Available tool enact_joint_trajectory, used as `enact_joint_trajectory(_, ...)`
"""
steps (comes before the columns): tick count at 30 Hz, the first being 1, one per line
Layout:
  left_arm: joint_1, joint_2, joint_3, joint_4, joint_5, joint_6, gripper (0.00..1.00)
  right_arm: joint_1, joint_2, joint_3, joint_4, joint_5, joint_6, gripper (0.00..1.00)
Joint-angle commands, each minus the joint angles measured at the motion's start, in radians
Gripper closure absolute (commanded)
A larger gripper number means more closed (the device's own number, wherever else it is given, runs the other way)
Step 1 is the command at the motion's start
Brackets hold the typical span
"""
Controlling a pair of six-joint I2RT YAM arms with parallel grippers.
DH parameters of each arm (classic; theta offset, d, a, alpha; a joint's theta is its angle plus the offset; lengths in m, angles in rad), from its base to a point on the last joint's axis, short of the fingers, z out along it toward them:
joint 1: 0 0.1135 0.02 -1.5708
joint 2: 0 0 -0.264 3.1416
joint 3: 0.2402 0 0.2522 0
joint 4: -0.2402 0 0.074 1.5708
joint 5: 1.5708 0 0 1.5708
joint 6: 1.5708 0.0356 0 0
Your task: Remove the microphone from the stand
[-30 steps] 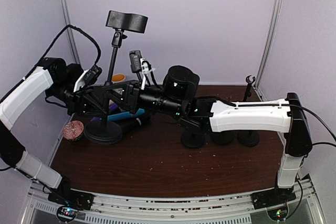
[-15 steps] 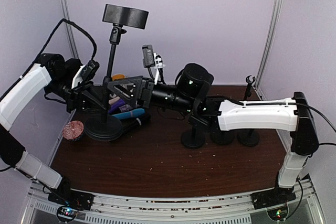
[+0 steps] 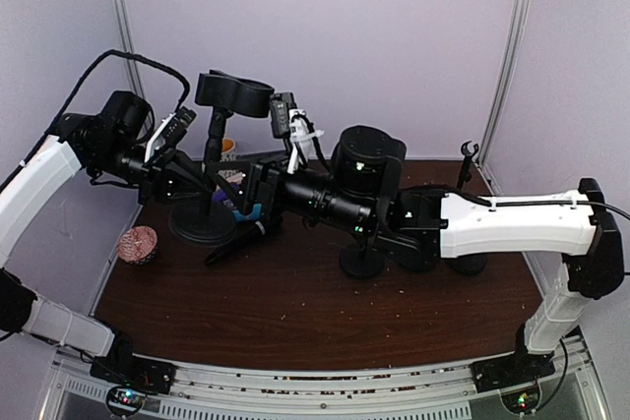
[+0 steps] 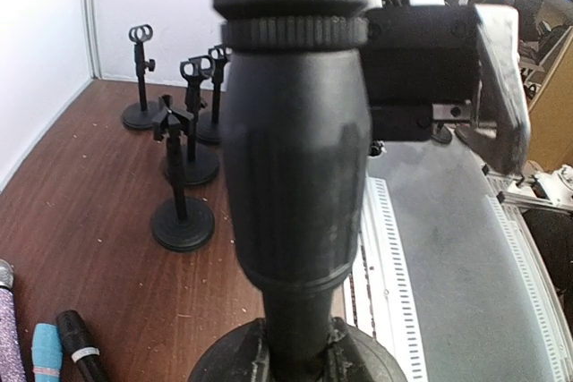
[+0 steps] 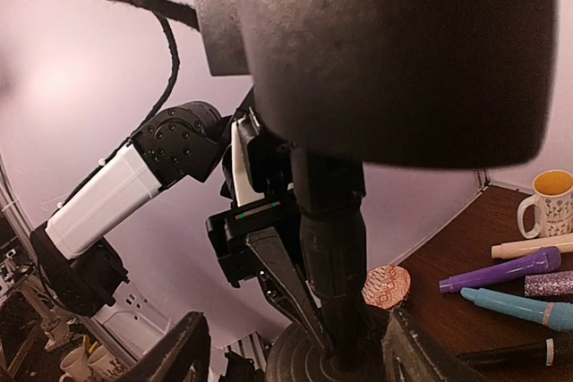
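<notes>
Wide-spread fingers (image 5: 183,351) of the right gripper (image 5: 295,360) either side of the stand (image 5: 333,248) pole, contact unclear, left gripper (image 3: 202,172) fingers pinched on the stand pole just below, curved black holder seated on the stand top, high above both sets of fingers

Curved black holder sits on top of a slim black stand (image 3: 199,227), its round base in the air above the brown surface (image 3: 295,302), back left.

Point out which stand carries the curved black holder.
The tall stand at the left, topped by the curved black holder; the small stands to its right have bare clips.
</notes>
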Motion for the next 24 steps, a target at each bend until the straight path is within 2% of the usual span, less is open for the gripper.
enact_joint_trajectory(1, 0.005, -0.011, 0.003, 0.132, 0.043, -0.088, 1.0, -0.004, 0.046, 0.053, 0.006, -0.004, -0.031, 0.34)
enact_joint_trajectory(9, 0.004, -0.022, -0.006, 0.132, 0.092, -0.1, 1.0, -0.004, 0.17, 0.226, -0.059, 0.01, -0.051, 0.49)
enact_joint_trajectory(12, 0.004, -0.03, -0.02, 0.132, 0.094, -0.097, 1.0, -0.004, 0.184, 0.222, -0.032, 0.043, -0.052, 0.67)
enact_joint_trajectory(16, 0.004, -0.026, -0.032, 0.102, 0.084, -0.066, 1.0, -0.004, 0.178, 0.194, -0.02, 0.102, -0.074, 0.99)
enact_joint_trajectory(17, 0.004, -0.022, -0.03, 0.092, 0.072, -0.062, 0.88, -0.005, 0.17, 0.173, -0.005, 0.12, -0.079, 1.0)
enact_joint_trajectory(19, 0.005, -0.013, -0.025, 0.075, 0.015, -0.061, 0.55, -0.007, 0.144, 0.119, 0.024, 0.162, -0.11, 1.0)
enact_joint_trajectory(20, 0.006, -0.011, -0.024, 0.068, -0.035, -0.058, 0.41, -0.012, 0.133, 0.094, 0.029, 0.192, -0.125, 1.0)
enact_joint_trajectory(22, 0.01, -0.013, -0.032, 0.079, -0.173, -0.065, 0.06, -0.022, 0.118, 0.043, 0.027, 0.256, -0.165, 1.0)
enact_joint_trajectory(24, 0.03, -0.024, -0.064, 0.138, -0.278, -0.106, 0.02, -0.037, 0.11, -0.009, 0.03, 0.323, -0.197, 1.0)
